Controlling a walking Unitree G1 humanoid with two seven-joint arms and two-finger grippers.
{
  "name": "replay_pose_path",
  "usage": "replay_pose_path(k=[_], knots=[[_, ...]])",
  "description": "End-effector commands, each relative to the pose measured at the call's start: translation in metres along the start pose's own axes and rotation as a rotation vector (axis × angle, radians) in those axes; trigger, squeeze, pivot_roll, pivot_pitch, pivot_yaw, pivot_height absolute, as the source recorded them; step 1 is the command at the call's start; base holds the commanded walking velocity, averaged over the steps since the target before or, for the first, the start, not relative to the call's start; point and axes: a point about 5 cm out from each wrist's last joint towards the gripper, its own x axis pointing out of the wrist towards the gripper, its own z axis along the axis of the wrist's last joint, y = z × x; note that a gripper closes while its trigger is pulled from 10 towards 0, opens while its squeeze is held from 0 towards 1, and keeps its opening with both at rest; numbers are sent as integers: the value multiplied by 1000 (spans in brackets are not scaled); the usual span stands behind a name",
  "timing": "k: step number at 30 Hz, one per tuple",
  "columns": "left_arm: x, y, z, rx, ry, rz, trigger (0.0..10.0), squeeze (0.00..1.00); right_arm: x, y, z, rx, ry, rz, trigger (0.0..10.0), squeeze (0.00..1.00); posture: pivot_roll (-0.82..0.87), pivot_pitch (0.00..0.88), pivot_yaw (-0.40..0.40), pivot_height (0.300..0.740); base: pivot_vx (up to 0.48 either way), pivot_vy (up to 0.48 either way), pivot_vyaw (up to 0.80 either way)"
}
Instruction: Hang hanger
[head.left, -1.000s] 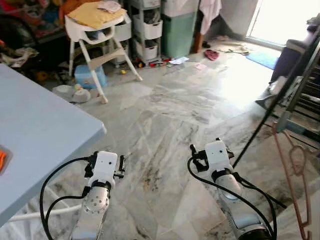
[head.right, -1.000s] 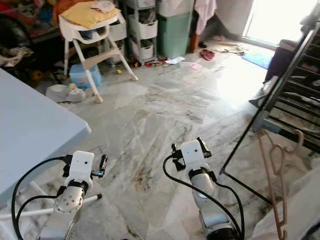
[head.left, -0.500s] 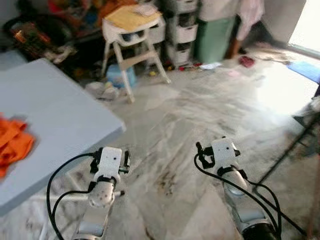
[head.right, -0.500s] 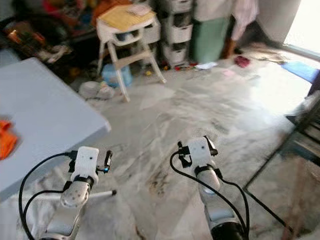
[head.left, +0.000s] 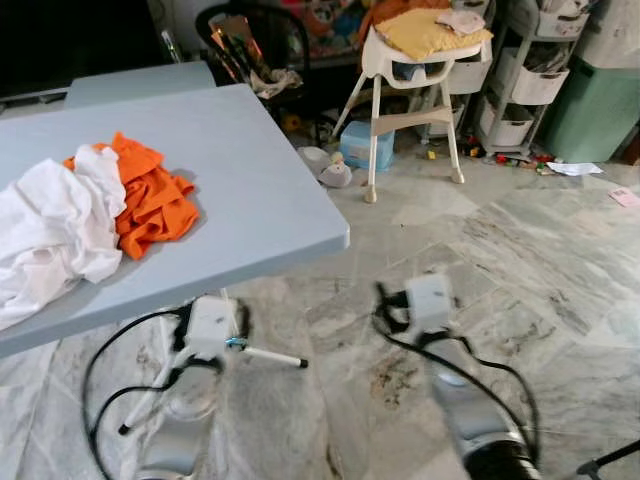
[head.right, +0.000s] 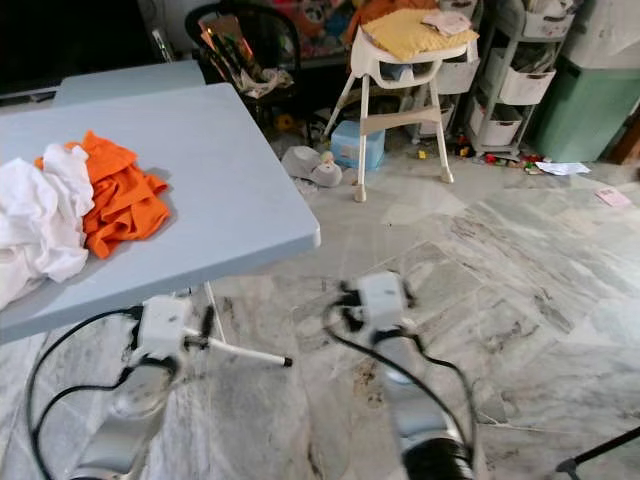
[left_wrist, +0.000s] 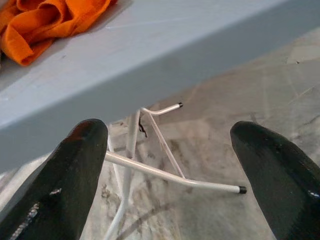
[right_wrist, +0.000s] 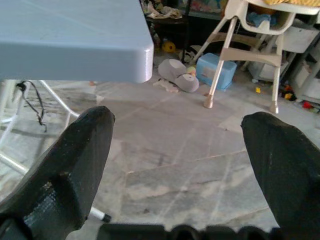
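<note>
White cloth (head.left: 45, 235) cut off at table (head.left: 250, 190) edge

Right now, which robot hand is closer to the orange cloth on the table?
Left. The left hand hangs just below the table's near edge, on the same side as the orange cloth. The right hand is out over the marble floor, past the table's corner.

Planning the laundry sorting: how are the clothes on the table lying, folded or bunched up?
Bunched up. The orange garment lies crumpled, and the white garment is heaped against it on the grey table, nothing folded flat.
</note>
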Motion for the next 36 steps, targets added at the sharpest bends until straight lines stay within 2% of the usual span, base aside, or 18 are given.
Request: replay_pose_path(k=[1,6,15,24,36], knots=[[-2,-7,3,-24,-18,-25,10000,0,-3,-12,-2,-5,9,-24,10000,0,27,0,0,740,0,0,0],[-7,-8,5,-60,-36,-18,10000,0,-4,-16,-3,-14,15,-14,10000,0,40,0,-30,740,0,0,0],[-12,-9,4,-77,-37,6,10000,0,0,-12,-1,-19,20,20,10000,0,58,0,-55,740,0,0,0],[-11,-7,9,-64,-50,-4,10000,0,2,-10,1,-3,15,24,10000,0,54,0,-30,740,-198,325,0],[-7,-8,13,-39,-55,-26,10000,0,0,-5,0,38,10,21,10000,0,44,0,3,740,-187,405,627]])
